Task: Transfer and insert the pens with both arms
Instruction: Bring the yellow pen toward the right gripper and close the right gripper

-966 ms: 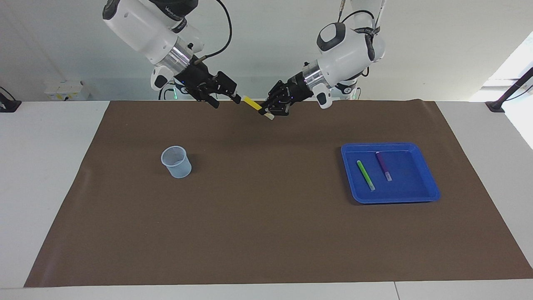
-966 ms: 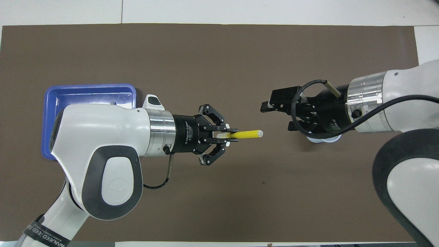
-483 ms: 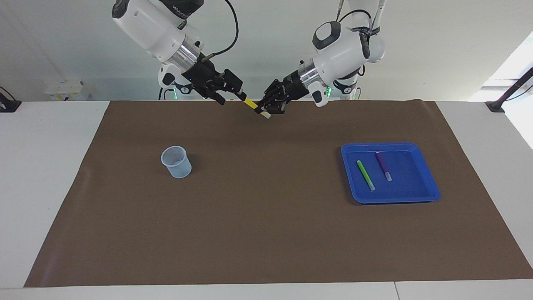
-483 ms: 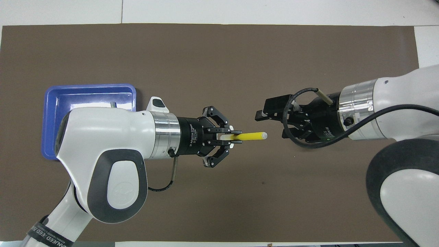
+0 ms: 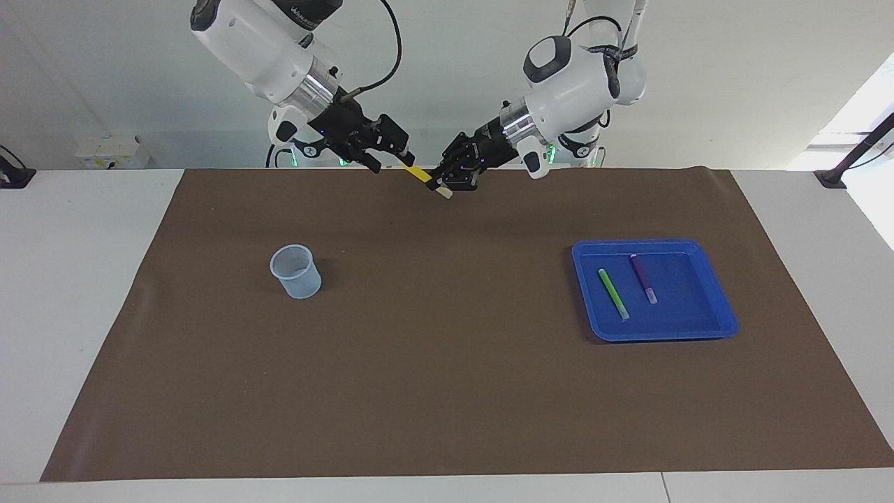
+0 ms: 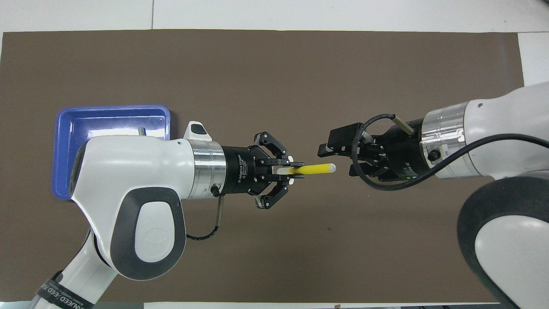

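My left gripper (image 6: 297, 170) (image 5: 447, 184) is shut on the whitish-tipped end of the yellow pen (image 6: 315, 169) (image 5: 419, 173) and holds it tilted, its free end higher, in the air over the middle of the mat. The pen's free yellow end points at my right gripper (image 6: 336, 161) (image 5: 391, 162). That gripper is open, and its fingertips stand just at the pen's end, one to each side. The green pen (image 5: 613, 294) and the purple pen (image 5: 643, 277) lie side by side in the blue tray (image 5: 719, 325) (image 6: 107, 112).
A clear plastic cup (image 5: 296, 272) stands upright on the brown mat (image 5: 447, 391) toward the right arm's end of the table. In the overhead view my right arm hides the cup. The tray sits toward the left arm's end.
My right gripper has moved in toward the free end of the yellow pen, closing the gap. My left gripper has shifted slightly toward it, still holding the pen.
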